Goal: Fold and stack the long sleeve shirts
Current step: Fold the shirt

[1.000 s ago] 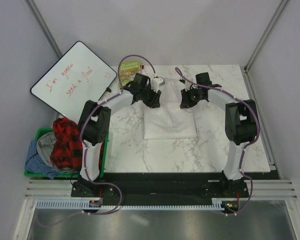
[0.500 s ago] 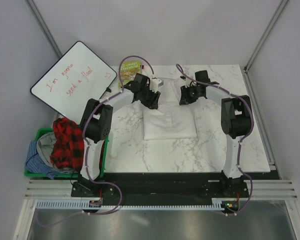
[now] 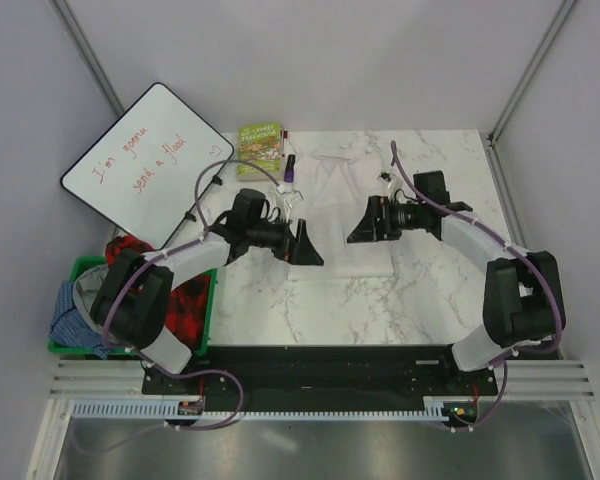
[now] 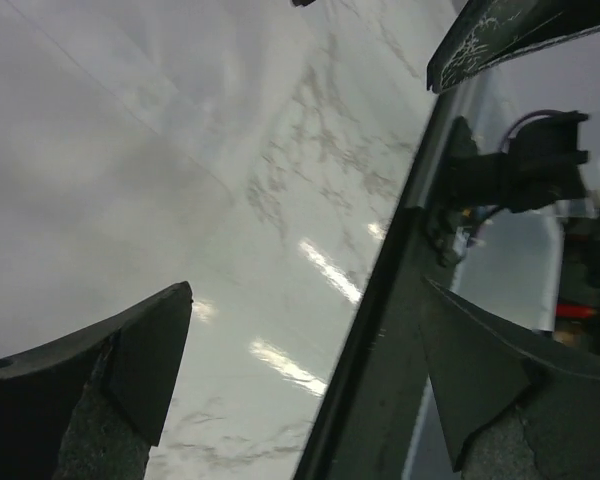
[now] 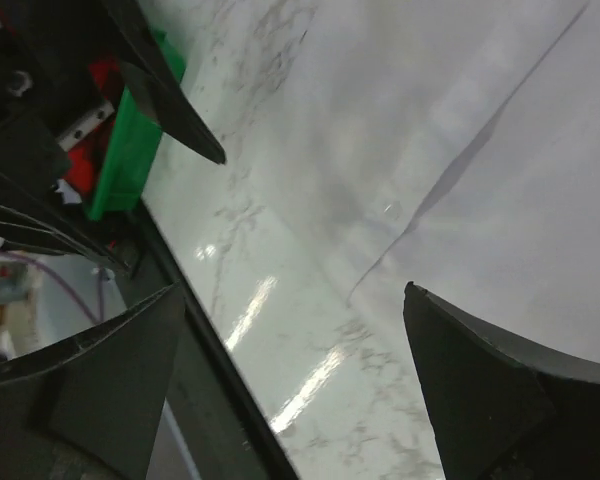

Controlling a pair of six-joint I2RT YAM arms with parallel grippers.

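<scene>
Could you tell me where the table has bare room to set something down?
Bare: the table strip along its near edge, before the white shirt, plus the far right corner. Crowded: the middle, where left gripper and right gripper hang open by the shirt; green book far left.

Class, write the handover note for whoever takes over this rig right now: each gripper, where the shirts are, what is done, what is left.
Left gripper: open, empty, off the cloth.
Right gripper: open, empty, above the shirt's near edge.
White shirt: partly folded, flat mid-table, collar at the far end.
Green bin, left of the table: holds red plaid cloth and blue cloth; cannot tell their type.
Done: one shirt appears partly folded, sides and sleeves in.
Left: probably finish folding the white shirt, then take the next garment from the bin, fold it, stack it on the white one.
</scene>
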